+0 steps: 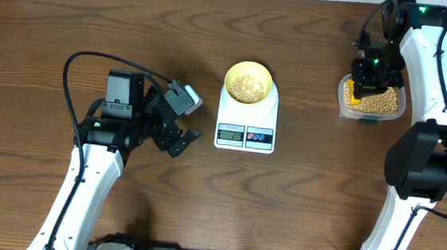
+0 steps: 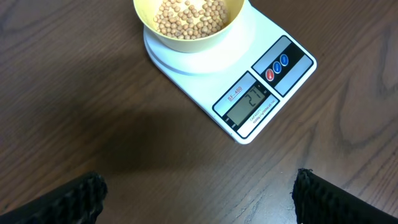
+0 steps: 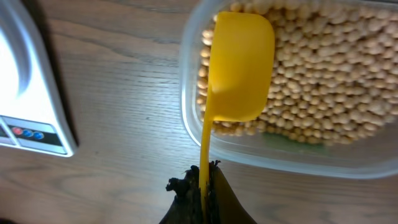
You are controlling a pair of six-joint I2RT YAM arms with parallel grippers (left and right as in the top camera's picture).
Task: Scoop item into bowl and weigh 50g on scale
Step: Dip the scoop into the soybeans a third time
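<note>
Jaws of the left gripper stand wide apart and hold nothing; in the left wrist view its two dark fingertips sit at the bottom corners with bare brown wooden table between them. This gripper hangs just left of the scale, apart from it.

At the middle of the table the white scale lies flat, with its grey display and its red and blue round buttons along the near edge. The digits are lit, but I cannot read them surely. The pale yellow bowl stands upright on the scale's round platform, and a layer of tan beans covers its bottom.

Farther right, well apart from the scale, a clear plastic tub rests on the table, filled with more beans. The right gripper is clamped on the thin handle of a yellow scoop, whose cup lies over the tub's left end, above the beans there. Whether the cup touches them cannot be told.
</note>
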